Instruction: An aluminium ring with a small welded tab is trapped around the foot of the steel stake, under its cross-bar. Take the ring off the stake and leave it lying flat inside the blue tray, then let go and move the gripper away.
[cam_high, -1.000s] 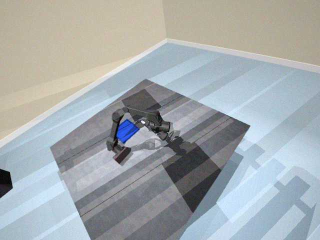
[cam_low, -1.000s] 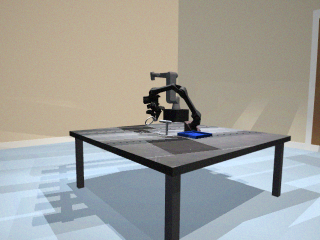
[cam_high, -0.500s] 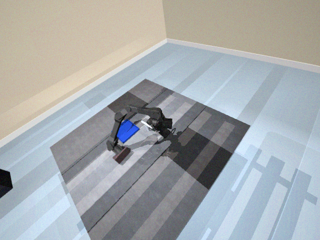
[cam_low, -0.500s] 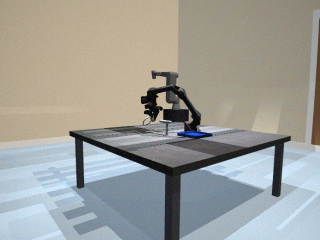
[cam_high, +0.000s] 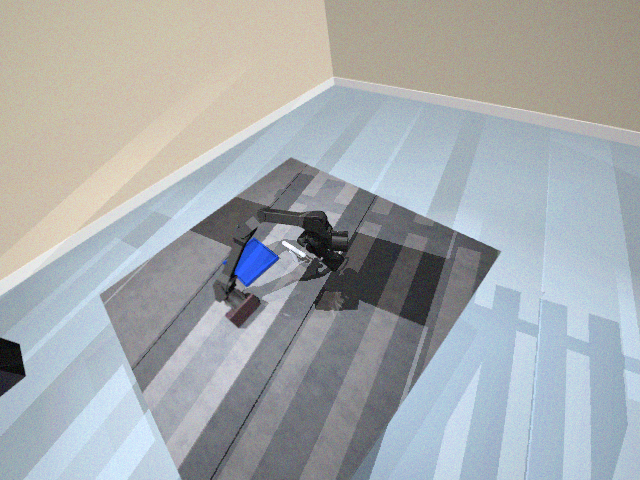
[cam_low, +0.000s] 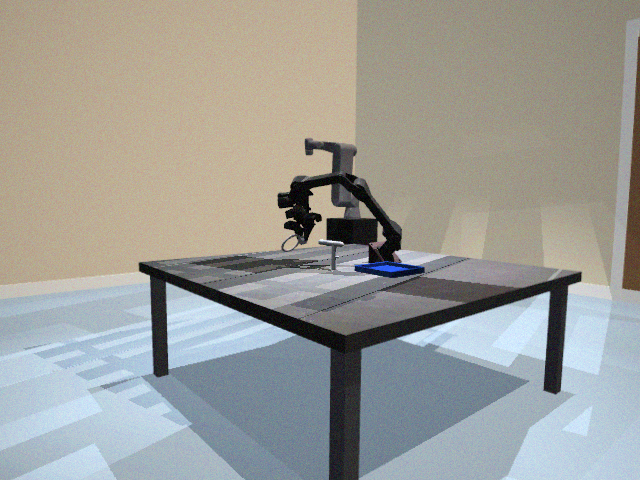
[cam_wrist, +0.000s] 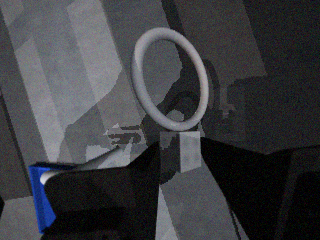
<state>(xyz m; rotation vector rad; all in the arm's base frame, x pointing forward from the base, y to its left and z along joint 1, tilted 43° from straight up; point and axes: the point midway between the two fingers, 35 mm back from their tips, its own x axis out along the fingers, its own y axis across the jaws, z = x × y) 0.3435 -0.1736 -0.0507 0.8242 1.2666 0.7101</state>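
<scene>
One small tab (cam_wrist: 181, 151), welded to the ring (cam_low: 290, 242) (cam_wrist: 170, 80), is pinched by the tool (cam_low: 306, 240) (cam_wrist: 178, 144), probably because this block gives flat faces to grip. The ring hangs tilted above the desk (cam_high: 289, 387) (cam_low: 341, 320), off the stake (cam_low: 333, 257), so its cross-bar (cam_high: 293, 249) (cam_low: 330, 242) (cam_wrist: 82, 167) no longer traps it. Beyond the stake, the blue tray (cam_high: 254, 262) (cam_low: 390, 269) (cam_wrist: 42, 200) lies flat, ready, I think, for the ring to be levelled and lowered.

High top and low exterior views share the table (cam_high: 289, 372) (cam_low: 248, 299); wrist looks closely down.
</scene>
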